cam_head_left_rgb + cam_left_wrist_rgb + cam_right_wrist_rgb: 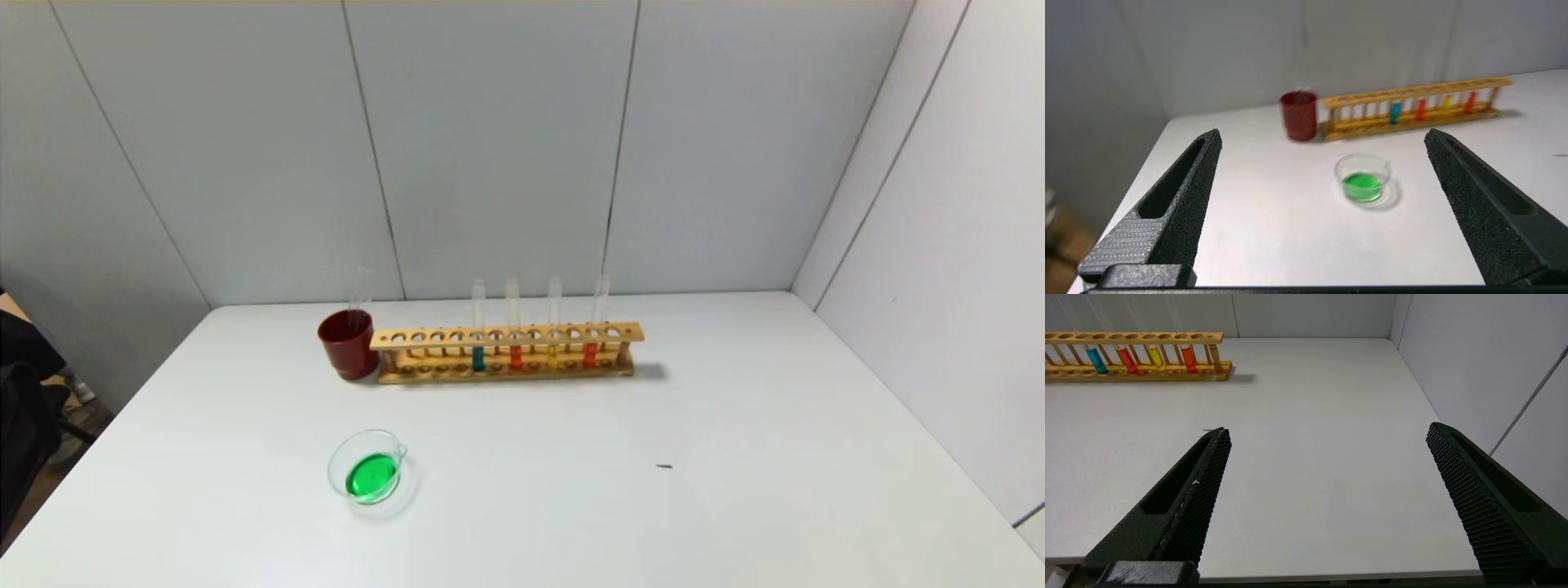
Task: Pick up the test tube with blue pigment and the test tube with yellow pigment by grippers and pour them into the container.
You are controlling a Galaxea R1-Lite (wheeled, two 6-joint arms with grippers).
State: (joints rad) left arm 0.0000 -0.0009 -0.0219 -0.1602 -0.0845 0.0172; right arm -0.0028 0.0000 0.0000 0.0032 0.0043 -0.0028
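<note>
left tool (1323,139) and right tool (1327,430): fingers apart, empty | container (369,467): holds green liquid | blue tube (478,327), yellow tube (553,322): in rack (506,353) | pouring seems done

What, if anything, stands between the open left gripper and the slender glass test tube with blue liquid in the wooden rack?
The shallow clear glass dish of green liquid. From the left gripper, it stands in line with the blue test tube; the dark red cup sits off to the side.

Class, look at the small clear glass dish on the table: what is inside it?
The container holds a shallow pool of green liquid covering most of its floor. Nothing else shows inside; the glass hides nothing.
</note>
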